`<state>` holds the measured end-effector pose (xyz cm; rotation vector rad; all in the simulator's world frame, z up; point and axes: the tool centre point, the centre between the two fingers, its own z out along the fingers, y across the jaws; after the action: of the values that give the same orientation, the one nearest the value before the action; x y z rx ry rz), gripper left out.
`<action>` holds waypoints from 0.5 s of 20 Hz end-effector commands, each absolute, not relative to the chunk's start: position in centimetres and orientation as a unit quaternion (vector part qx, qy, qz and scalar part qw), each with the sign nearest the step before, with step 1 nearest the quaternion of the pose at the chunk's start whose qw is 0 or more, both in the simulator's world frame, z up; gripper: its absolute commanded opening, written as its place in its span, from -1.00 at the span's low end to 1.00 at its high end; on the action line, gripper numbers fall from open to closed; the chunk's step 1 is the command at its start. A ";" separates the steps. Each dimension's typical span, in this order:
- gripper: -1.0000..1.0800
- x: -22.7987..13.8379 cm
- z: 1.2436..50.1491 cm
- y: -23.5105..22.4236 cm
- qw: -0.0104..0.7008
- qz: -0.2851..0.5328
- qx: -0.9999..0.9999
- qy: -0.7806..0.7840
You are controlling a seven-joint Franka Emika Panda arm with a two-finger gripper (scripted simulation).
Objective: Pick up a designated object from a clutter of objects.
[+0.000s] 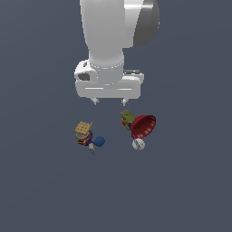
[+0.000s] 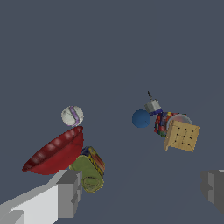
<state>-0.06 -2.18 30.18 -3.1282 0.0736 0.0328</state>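
The whitish-grey ball (image 1: 138,144) with faint purple and red markings lies on the floor just in front of the tilted red bowl (image 1: 143,126); it also shows in the wrist view (image 2: 72,116) beside the bowl (image 2: 56,152). The green-yellow toy (image 1: 127,119) leans against the bowl's far side. The tan-topped multicoloured block (image 1: 84,132) and the blue ball (image 1: 99,141) lie together at the exterior view's left. My gripper (image 1: 109,102) hangs open and empty above the clutter, behind the objects and between the two groups.
A small grey pointed item (image 2: 152,105) lies next to the blue ball (image 2: 141,118) and the block (image 2: 181,135). The toy (image 2: 89,170) sits close to one finger (image 2: 65,192). The floor is a plain dark grey surface.
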 end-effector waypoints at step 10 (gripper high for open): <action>0.92 -0.2 31.4 0.8 0.004 0.006 -1.000 -0.001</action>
<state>-0.16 0.35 31.14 -3.1321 0.0078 0.0219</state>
